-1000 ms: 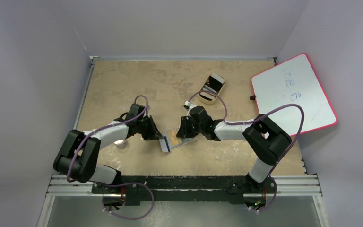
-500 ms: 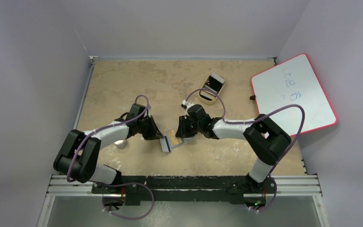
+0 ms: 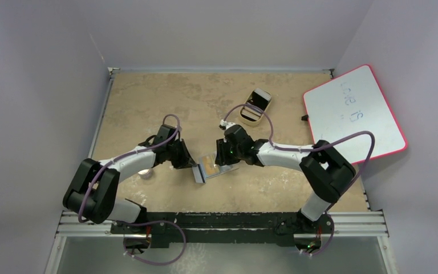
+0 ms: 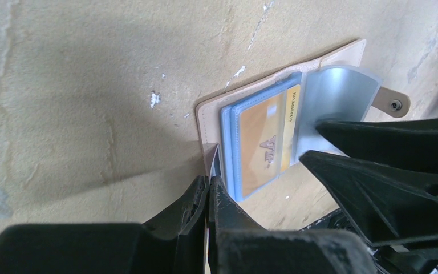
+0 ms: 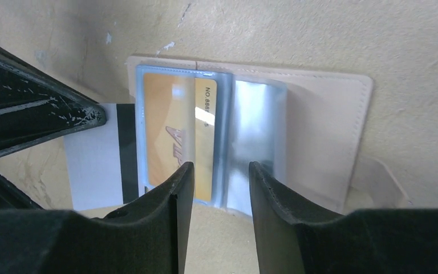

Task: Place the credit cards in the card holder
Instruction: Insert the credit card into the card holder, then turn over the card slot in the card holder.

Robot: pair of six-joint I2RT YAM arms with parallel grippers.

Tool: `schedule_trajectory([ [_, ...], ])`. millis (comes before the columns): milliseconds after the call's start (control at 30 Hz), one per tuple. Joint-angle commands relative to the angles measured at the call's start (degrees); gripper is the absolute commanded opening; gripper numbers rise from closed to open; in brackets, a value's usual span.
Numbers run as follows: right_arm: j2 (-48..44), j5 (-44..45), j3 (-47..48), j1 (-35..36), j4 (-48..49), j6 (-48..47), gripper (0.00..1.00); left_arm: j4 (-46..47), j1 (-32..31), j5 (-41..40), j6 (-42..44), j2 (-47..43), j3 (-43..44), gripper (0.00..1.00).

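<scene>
The left gripper (image 4: pixel 209 184) is shut tight on a credit card (image 5: pixel 94 157), pinched by one corner. The card is pale with a dark magnetic stripe and is held low and steeply tilted over the table (image 3: pixel 148 103). Its striped edge meets the left edge of the card holder (image 5: pixel 331 114). Whether that edge has entered a pocket cannot be told.

The card holder lies spread open between the two grippers, in the near middle of the table. Its snap tab (image 4: pixel 393 103) points right. A gold card (image 5: pixel 168 131) is already seated in a clear sleeve on the left panel. A second clear sleeve (image 5: pixel 256 131) arches up loosely near the fold.

The right gripper (image 5: pixel 220 177) hangs just above the sleeves with its jaws partly apart. Nothing is seen gripped between them.

The step in hand is judged to be sliding the held card into a free sleeve. To do it well, the card should be kept level with the sleeve mouth and pushed straight to the right, not at an angle. The loose sleeve is likely to buckle, so it should be pressed or parted by the right gripper. The holder may slide on the table and should be steadied. The card should be released only once it is well inside.
</scene>
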Motion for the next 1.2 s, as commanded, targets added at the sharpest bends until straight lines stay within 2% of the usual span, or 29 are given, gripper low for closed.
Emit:
schedule_trajectory([
  [0, -3.52, 5.65, 3.34, 1.42, -3.91, 1.19, 0.43, -4.18, -0.05, -5.88, 0.85, -1.43, 1.89, 0.00],
  [167, -2.85, 9.59, 6.06, 4.82, -5.70, 2.97, 0.41, -3.01, -0.03, -5.00, 0.66, -0.77, 1.57, 0.00],
  [367, 0.70, 13.20, 10.12, 7.53, -7.90, 3.09, 0.32, -2.37, -0.02, -4.56, 0.33, -0.94, 1.60, 0.00],
  [600, 3.88, 13.19, 13.23, 10.11, -8.30, 2.62, 0.24, -1.40, -0.04, -3.90, -0.14, -0.95, 1.04, 0.00],
  [967, 6.68, 21.45, 17.06, 11.77, -14.92, 3.41, 0.25, -0.93, -0.02, -3.47, -0.07, -0.88, 0.64, 0.00],
  [1167, 7.33, 22.88, 17.68, 11.77, -16.11, 3.39, 0.24, -0.65, -0.03, -3.30, -0.07, -0.70, 0.52, 0.00],
])
